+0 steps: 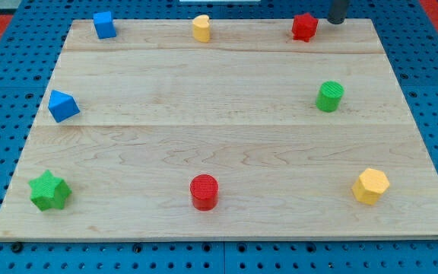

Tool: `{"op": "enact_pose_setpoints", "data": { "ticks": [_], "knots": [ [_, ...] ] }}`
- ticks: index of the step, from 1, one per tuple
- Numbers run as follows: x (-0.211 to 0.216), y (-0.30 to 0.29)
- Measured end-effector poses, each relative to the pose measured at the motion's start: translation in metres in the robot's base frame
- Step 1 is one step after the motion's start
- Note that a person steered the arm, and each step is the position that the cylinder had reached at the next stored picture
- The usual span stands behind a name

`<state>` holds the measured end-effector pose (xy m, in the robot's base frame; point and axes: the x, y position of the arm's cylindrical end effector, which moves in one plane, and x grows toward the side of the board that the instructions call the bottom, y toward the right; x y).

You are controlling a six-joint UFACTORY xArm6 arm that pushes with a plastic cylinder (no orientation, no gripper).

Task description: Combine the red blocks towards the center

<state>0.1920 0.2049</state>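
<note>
Hovering at the far right edge of the worktop (226, 114), my tip (335, 23) stood just right of the red star (304, 27), near it though contact could not be made out. No gripper was fitted, only the bare rod, so nothing could be clamped. The red cylinder (204, 191) sat near the front edge, about mid-width, well apart from the star. Between them the worktop's middle lay bare. A yellow block (201, 28) and blue cube (103, 24) lined the far edge; a green cylinder (329, 97) stood on the right. Both red pieces looked small, light and rigid, likely to slide readily on smooth wood. The star's points could make it spin, so a push through its centre from the far side seemed wisest.
</note>
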Motion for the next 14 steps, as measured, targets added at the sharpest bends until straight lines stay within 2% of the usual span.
{"op": "enact_pose_setpoints", "data": {
  "ticks": [2, 3, 5, 6, 7, 8, 9, 10, 11, 12, 13, 14],
  "knots": [
    [0.036, -0.112],
    [0.071, -0.124],
    [0.200, -0.180],
    [0.265, -0.181],
    [0.363, -0.162],
    [0.412, -0.222],
    [0.383, -0.253],
    [0.343, -0.234],
    [0.346, -0.230],
    [0.367, -0.196],
    [0.336, -0.195],
    [0.332, -0.202]
  ]
}}
